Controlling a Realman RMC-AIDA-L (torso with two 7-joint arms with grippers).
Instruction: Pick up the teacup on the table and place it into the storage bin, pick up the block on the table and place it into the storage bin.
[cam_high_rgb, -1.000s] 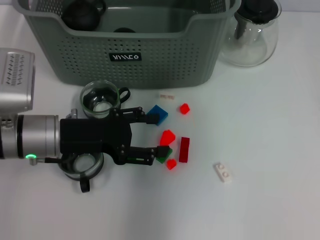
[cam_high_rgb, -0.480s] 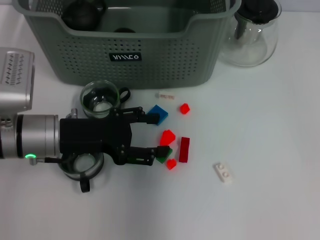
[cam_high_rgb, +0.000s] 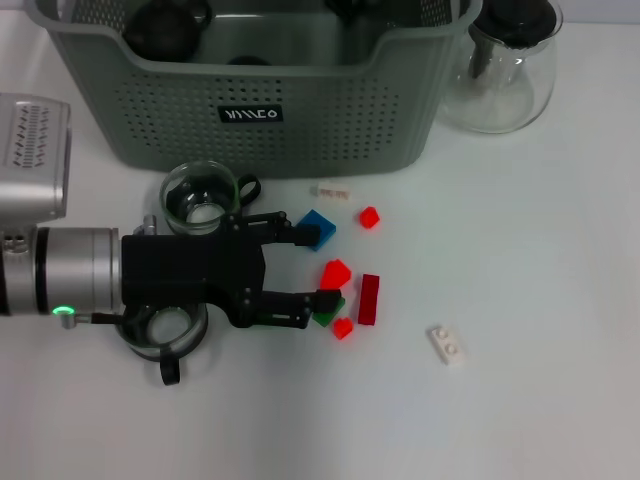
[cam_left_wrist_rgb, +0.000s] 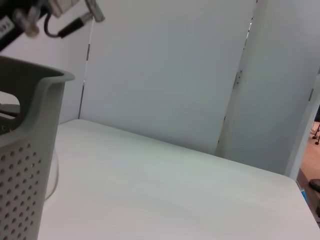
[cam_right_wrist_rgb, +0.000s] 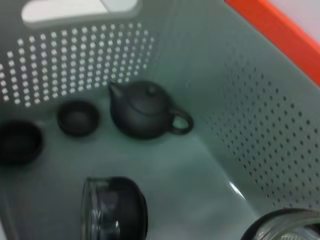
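Head view: the left gripper (cam_high_rgb: 305, 268), jaws spread, hovers low over the red block (cam_high_rgb: 335, 272) on the surface before the storage bin (cam_high_rgb: 260, 110), staying still for now.

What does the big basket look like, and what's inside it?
The storage bin is a big grey-green plastic basket with walls full of little holes, a cut-out handle and a small black label with white letters. It stands upright at the table's far side, beside a glass teapot. Inside sit a dark teapot, small dark cups and a glass vessel.
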